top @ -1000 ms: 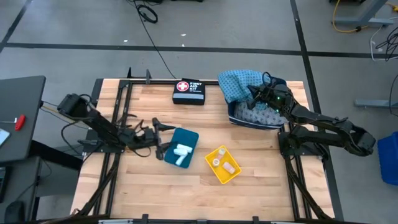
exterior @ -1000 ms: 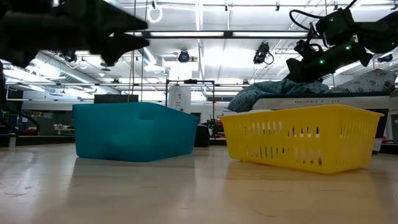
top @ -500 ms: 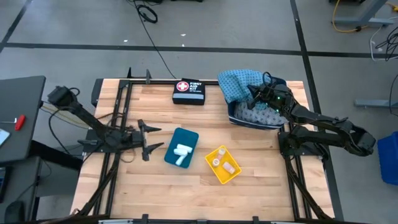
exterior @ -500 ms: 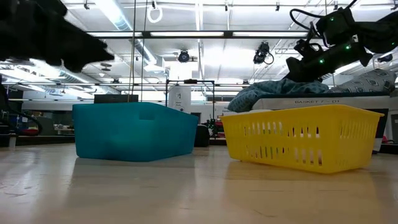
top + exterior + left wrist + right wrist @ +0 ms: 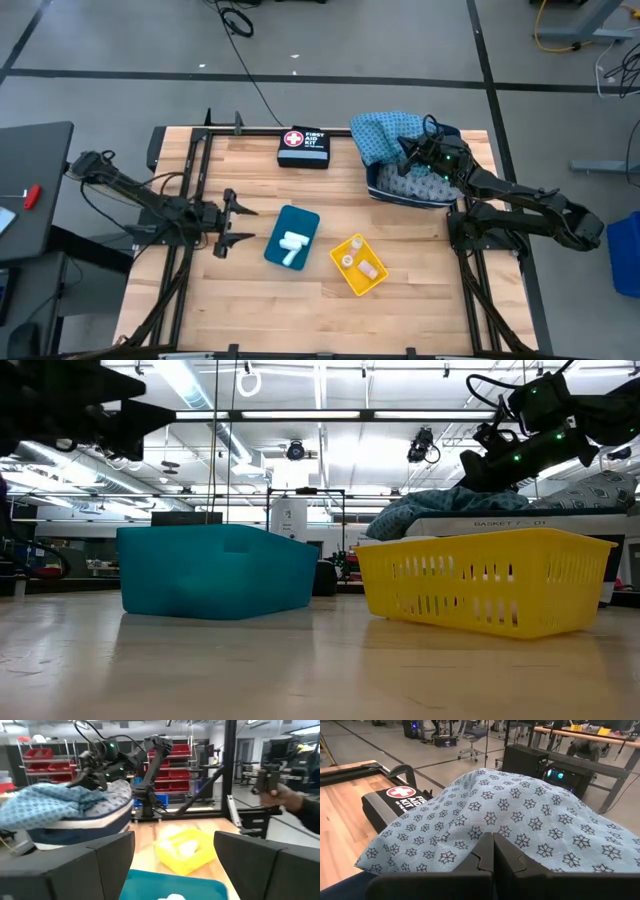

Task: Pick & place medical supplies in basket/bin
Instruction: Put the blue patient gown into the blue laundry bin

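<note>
Your left tool [image 5: 236, 225] hangs open and empty just left of the teal bin [image 5: 291, 238], where the white rolls [image 5: 292, 243] lie. Your right tool [image 5: 408, 152], closed, sits at the blue cloth [image 5: 385, 135] draped over the far-right basket [image 5: 420, 190], so that arm is nearer.

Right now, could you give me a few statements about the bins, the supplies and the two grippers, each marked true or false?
1. The white rolls lie in the teal bin. True.
2. The yellow basket is empty. False: it holds small pale vials.
3. The left gripper is open and empty. True.
4. The right gripper hovers over the first aid pouch. False: it is shut at the blue patterned cloth.
</note>
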`<state>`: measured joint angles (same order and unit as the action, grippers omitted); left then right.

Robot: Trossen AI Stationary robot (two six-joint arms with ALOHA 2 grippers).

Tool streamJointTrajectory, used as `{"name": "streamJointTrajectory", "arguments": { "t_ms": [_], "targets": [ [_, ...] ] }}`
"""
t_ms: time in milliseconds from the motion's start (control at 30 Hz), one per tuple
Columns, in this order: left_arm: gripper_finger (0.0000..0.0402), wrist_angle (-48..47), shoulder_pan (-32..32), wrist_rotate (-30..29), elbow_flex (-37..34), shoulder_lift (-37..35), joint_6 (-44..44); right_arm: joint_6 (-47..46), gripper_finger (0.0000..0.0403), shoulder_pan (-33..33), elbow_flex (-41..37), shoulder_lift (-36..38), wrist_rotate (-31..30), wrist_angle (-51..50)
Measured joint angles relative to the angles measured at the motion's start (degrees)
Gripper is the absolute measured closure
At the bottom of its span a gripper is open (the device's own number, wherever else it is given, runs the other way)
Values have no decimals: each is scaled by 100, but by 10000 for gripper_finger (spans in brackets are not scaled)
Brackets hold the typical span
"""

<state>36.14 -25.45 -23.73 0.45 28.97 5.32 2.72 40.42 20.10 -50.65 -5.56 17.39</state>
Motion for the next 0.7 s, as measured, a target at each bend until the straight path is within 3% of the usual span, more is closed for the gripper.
{"name": "streamJointTrajectory", "arguments": {
  "t_ms": [300, 400, 533, 700],
  "targets": [
    [130, 123, 1930, 949, 0, 0, -70, -61, 403, 0, 0, 0, 50, 0],
    [130, 168, 2353, 916, 0, -84, -182, -103, 403, 0, 0, 0, 57, 0],
    [130, 112, 2559, 486, -2, -292, -293, -101, 403, 0, 0, 0, 63, 0],
    [130, -33, 2326, 473, -2, -670, 9, -101, 403, 0, 0, 0, 109, 0]
  ]
}}
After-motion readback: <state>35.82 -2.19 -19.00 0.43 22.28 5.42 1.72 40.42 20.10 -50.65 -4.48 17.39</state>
